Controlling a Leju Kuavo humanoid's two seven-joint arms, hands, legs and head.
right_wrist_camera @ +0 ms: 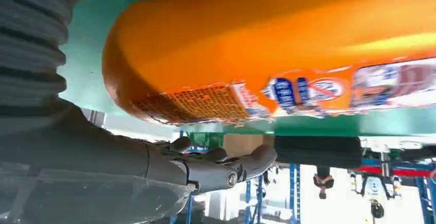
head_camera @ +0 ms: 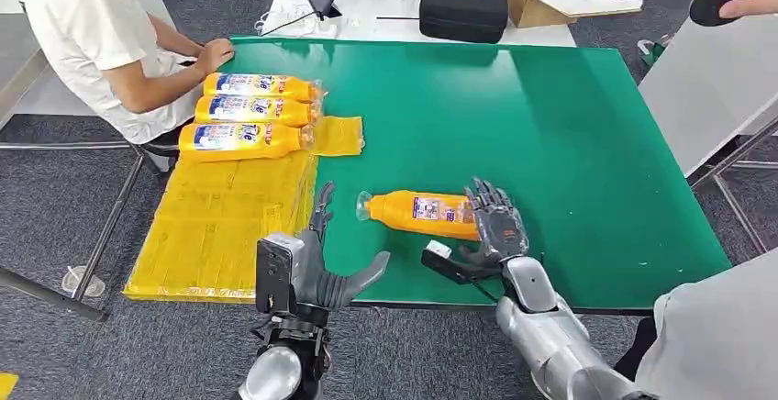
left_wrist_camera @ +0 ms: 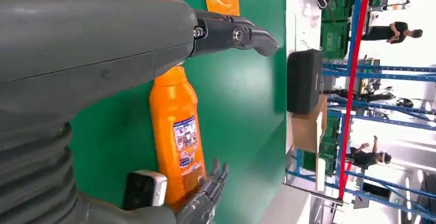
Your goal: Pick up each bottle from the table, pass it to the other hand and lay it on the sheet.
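The robot's right hand (head_camera: 495, 221) rests on the base end of an orange bottle (head_camera: 424, 213) lying on its side on the green table (head_camera: 569, 125), fingers draped over it; whether they clamp it or merely touch cannot be told. At nine o'clock from the bottle's cap, the left hand (head_camera: 321, 267) waits with fingers spread, holding nothing. Beyond it, at ten o'clock, a yellow sheet (head_camera: 229, 226) lies flat up to the table's edge, and three matching bottles (head_camera: 248, 112) lie in a row at its far end, just beside a seated person's hand (head_camera: 216, 53).

The step looks like the pick-up: the grip would do best wrapped round the broad base, leaving the neck free for the left hand to take. The bottle is smooth, glossy plastic, flattened in section, with a printed label; the sheet is thin and crinkled, the tabletop glossy.
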